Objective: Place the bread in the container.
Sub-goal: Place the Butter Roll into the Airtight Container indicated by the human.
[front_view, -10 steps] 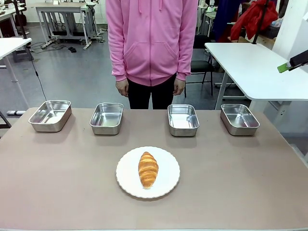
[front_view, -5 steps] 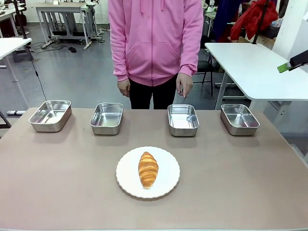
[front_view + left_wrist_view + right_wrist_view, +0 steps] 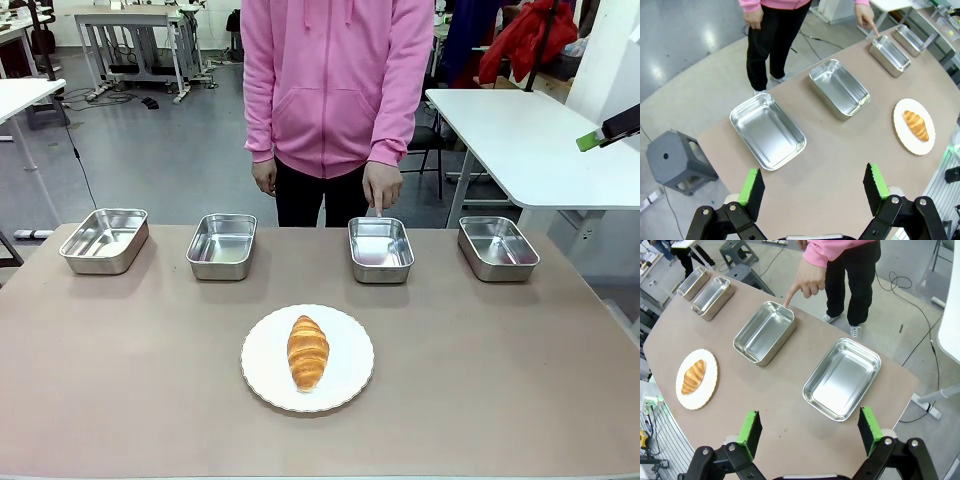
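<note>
Left fingers [image 3: 752,192] and right fingers [image 3: 751,432] hanging wide open, gripping nothing, high over desk [image 3: 765,400]. Bread [image 3: 693,376] lying on white plate [image 3: 707,392], well ahead-left of right fingers, long axis running across desk toward person. Person's hand [image 3: 810,277] pointing at container [image 3: 765,332], nearer right fingers; right arm likely suiting.

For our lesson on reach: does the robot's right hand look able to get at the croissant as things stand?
Likely yes: the right hand hangs open above the table, and the croissant lies uncovered on its plate.
</note>
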Robot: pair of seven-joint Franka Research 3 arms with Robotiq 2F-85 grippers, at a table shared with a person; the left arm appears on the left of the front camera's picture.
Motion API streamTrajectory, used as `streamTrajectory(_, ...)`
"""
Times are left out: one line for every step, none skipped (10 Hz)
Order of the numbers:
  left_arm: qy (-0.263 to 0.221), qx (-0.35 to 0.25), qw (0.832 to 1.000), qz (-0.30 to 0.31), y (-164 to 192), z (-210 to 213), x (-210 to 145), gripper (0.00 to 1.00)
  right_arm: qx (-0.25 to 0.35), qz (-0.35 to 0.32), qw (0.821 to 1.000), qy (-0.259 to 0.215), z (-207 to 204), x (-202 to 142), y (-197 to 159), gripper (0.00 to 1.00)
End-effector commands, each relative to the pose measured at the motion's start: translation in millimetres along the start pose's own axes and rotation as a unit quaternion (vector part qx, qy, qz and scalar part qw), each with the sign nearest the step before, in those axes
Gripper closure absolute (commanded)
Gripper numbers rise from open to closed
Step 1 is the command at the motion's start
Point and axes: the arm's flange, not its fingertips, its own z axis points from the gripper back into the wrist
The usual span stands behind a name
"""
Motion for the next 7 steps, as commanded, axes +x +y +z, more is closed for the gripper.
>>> streamTrajectory(-0.001, 0.001, 1.000, -0.003, 0.0, 1.3, 1.2, 0.00, 0.002, 0.002, 1.000, -0.007, 1.7, 0.1, 3.2, 0.00)
streamTrajectory(-0.001, 0.001, 1.000, -0.003, 0.0, 1.3, 1.2, 0.00, 0.002, 0.002, 1.000, -0.007, 1.7, 0.1, 3.2, 0.00)
streamTrajectory(-0.001, 0.001, 1.000, -0.003, 0.0, 1.3, 1.2, 0.00, 0.002, 0.002, 1.000, -0.007, 1.7, 0.1, 3.2, 0.00)
streamTrajectory(-0.001, 0.001, 1.000, -0.003, 0.0, 1.3, 1.2, 0.00, 0.002, 0.002, 1.000, -0.007, 1.7, 0.1, 3.2, 0.00)
streamTrajectory(-0.001, 0.001, 1.000, -0.003, 0.0, 1.3, 1.2, 0.00, 0.002, 0.002, 1.000, -0.007, 1.7, 0.1, 3.2, 0.00)
streamTrajectory(-0.001, 0.001, 1.000, -0.003, 0.0, 1.3, 1.2, 0.00, 0.002, 0.002, 1.000, -0.007, 1.7, 0.1, 3.2, 0.00)
streamTrajectory(-0.001, 0.001, 1.000, -0.003, 0.0, 1.3, 1.2, 0.00, 0.002, 0.002, 1.000, -0.007, 1.7, 0.1, 3.2, 0.00)
